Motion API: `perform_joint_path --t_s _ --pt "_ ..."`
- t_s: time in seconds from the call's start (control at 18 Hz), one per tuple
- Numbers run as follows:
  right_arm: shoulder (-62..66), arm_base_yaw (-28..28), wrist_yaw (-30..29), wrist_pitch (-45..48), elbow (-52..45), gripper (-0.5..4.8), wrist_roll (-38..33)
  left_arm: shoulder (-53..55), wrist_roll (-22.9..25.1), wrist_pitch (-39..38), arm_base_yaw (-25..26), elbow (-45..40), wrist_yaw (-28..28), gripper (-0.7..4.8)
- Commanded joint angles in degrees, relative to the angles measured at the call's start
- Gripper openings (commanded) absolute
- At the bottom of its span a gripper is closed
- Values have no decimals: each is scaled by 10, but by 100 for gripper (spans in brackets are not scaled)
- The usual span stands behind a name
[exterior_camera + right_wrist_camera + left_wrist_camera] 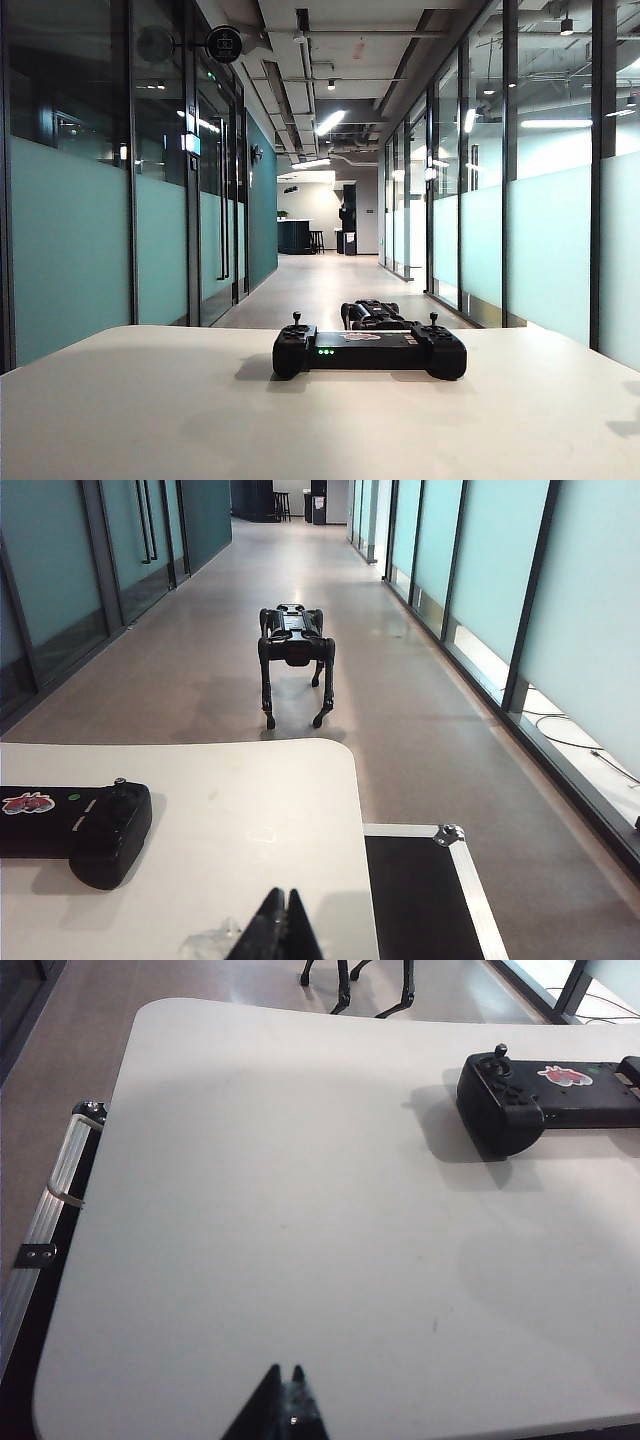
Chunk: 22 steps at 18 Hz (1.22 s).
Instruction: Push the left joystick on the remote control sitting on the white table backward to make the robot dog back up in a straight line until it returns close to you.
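Claws, left (285,1410), right (280,930), shut, left one moving

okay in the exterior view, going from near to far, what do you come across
white table → remote control → robot dog → corridor floor; both grippers are out of this view, shut above the table in their wrist views.

White table (300,1210) matt, smooth; remote control (369,351) black matt plastic; floor (420,710) glossy; case (420,900) metal-edged.

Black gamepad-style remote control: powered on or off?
On: small green lights glow on the black remote control lying flat on the white table.
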<state>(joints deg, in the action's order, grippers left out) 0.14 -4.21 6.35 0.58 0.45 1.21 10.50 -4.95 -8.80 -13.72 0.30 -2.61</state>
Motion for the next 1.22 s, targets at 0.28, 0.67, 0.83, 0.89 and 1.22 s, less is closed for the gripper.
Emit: perform_joint_path --t_s 0.28,0.67,0.83,0.89,1.22 --pt "-2 0 0 5 -5 -5 1 -101 57 112 89 2 31 -6" --pt "-1 0 0 5 -5 -5 1 -104 64 102 143 2 74 -5" --pt "-1 0 0 5 -5 -5 1 -104 28 101 143 2 74 -5" --pt "-1 0 0 5 -5 -5 1 -104 28 101 143 2 74 -5" --pt "-1 0 0 5 -5 -5 1 -104 28 101 143 2 74 -5"
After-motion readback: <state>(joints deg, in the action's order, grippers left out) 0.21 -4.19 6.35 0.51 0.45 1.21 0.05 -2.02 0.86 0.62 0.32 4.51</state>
